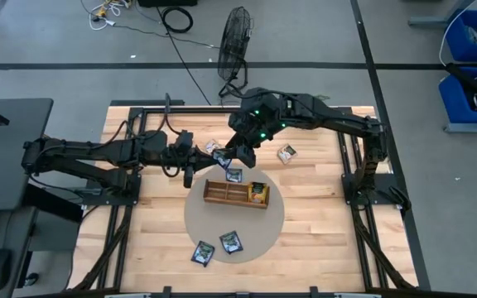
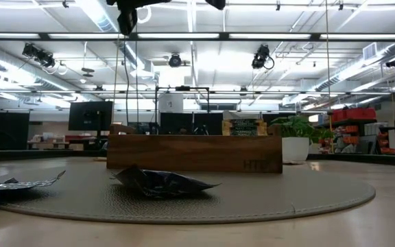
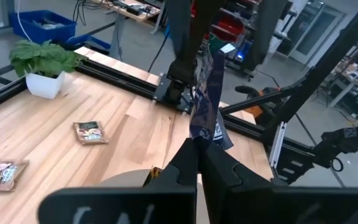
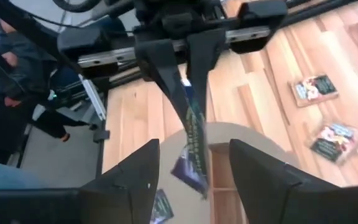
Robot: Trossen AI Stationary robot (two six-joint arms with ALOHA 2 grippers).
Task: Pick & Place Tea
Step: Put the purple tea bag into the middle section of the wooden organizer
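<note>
My left gripper (image 1: 195, 164) (image 3: 197, 149) hangs above the left rim of the round grey mat (image 1: 259, 240), shut on a dark blue tea packet (image 3: 207, 87) (image 4: 192, 146). My right gripper (image 1: 237, 156) (image 4: 194, 177) faces it from the right, open, its fingers on either side of the packet's free end without touching it. The wooden tray (image 1: 230, 193) (image 2: 194, 152) stands on the mat with one packet (image 1: 259, 192) in its right compartment. Two packets (image 1: 203, 252) (image 1: 231, 241) lie on the mat's near part. More packets (image 1: 215, 151) (image 1: 286, 153) lie on the wood behind the tray. My left gripper pinches one end of the dark blue packet (image 3: 199, 132) between its two fingertips. The fingers lie almost level and point toward the table's right. The packet stands edge-on beyond the fingertips, reaching toward my right gripper, lifted clear of the mat and tray.
A potted plant (image 3: 42, 65) stands at the table's far right corner. Black frame rails (image 1: 363, 165) run along the table's sides. A floor fan (image 1: 234, 41) stands beyond the far edge. A person (image 4: 5, 56) is beside the table's near edge.
</note>
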